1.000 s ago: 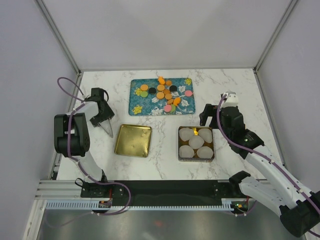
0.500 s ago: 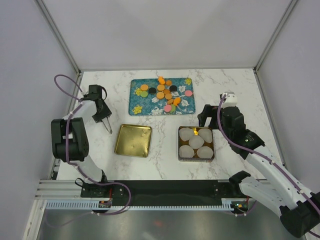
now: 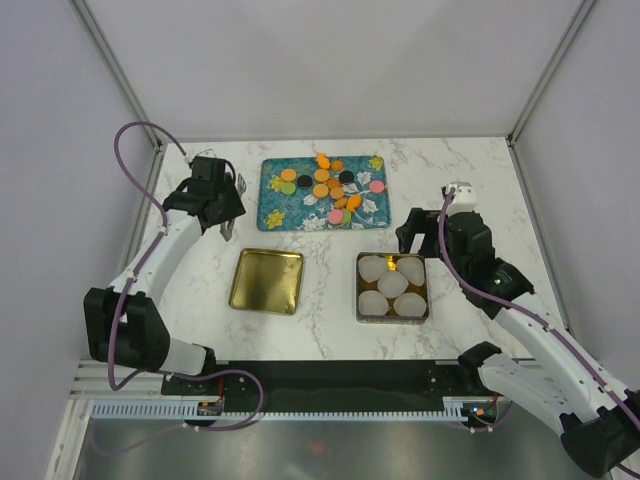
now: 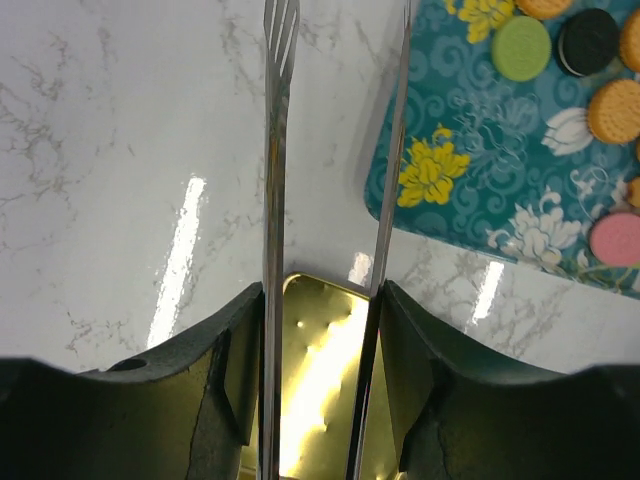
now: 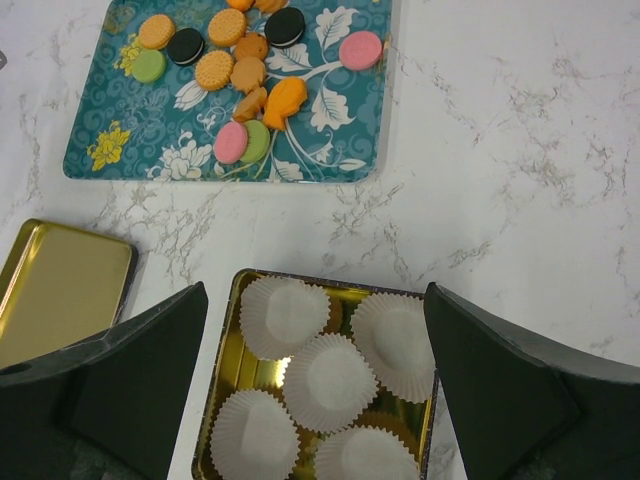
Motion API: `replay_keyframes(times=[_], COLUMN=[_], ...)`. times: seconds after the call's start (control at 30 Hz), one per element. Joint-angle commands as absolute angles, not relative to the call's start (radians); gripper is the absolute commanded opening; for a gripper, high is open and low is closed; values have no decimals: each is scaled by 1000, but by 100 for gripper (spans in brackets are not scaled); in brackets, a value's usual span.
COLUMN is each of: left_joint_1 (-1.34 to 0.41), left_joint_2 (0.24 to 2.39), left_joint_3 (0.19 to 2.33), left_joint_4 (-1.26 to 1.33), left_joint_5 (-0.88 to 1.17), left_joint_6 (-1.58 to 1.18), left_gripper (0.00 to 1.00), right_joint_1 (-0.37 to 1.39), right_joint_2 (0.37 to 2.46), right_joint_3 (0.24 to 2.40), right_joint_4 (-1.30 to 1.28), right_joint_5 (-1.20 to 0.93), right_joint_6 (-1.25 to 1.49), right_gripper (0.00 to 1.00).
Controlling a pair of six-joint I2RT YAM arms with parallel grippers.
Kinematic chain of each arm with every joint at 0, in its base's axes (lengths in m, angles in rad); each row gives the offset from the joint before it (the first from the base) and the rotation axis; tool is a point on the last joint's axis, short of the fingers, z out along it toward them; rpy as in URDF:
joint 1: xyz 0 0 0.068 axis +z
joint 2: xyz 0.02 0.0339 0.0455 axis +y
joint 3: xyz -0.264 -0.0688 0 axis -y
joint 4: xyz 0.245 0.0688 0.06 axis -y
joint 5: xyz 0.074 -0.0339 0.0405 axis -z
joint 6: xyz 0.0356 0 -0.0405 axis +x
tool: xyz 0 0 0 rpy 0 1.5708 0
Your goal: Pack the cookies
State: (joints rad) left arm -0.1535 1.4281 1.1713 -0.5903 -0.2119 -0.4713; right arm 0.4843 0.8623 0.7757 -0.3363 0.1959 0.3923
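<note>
Currently the pickup approach: left gripper [image 4: 322,300] clamps the tongs [image 4: 272,200], blades apart and empty, beside the tray [image 3: 275,212] — all cookies [image 3: 330,185] lie there. Next: straddle one cookie, squeeze. Right gripper [image 5: 315,290] gapes empty above the tin [image 3: 360,290].

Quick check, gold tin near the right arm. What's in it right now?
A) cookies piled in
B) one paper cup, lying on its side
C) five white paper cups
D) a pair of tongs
C: the right wrist view shows the gold tin holding five white paper cups, while the cookies lie on the teal tray.
</note>
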Motion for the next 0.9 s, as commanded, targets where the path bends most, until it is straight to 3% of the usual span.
replay_keyframes(times=[0.0,0.47,0.87], left_joint_1=[-213,-492,-647], left_joint_2=[1371,1606,1721], left_joint_3=[1250,1491,1500], left_joint_4=[-614,-693,-704], left_joint_5=[-216,-179,-138], left_joint_6=[-411,-345,-367], left_gripper=[55,53,52], right_joint_1=[483,483,483], right_joint_2=[828,762,739], right_joint_3=[833,828,819], right_joint_4=[-362,-446,-488], right_joint_5=[213,262,296], right_joint_6=[376,387,388], right_gripper=[98,98,98])
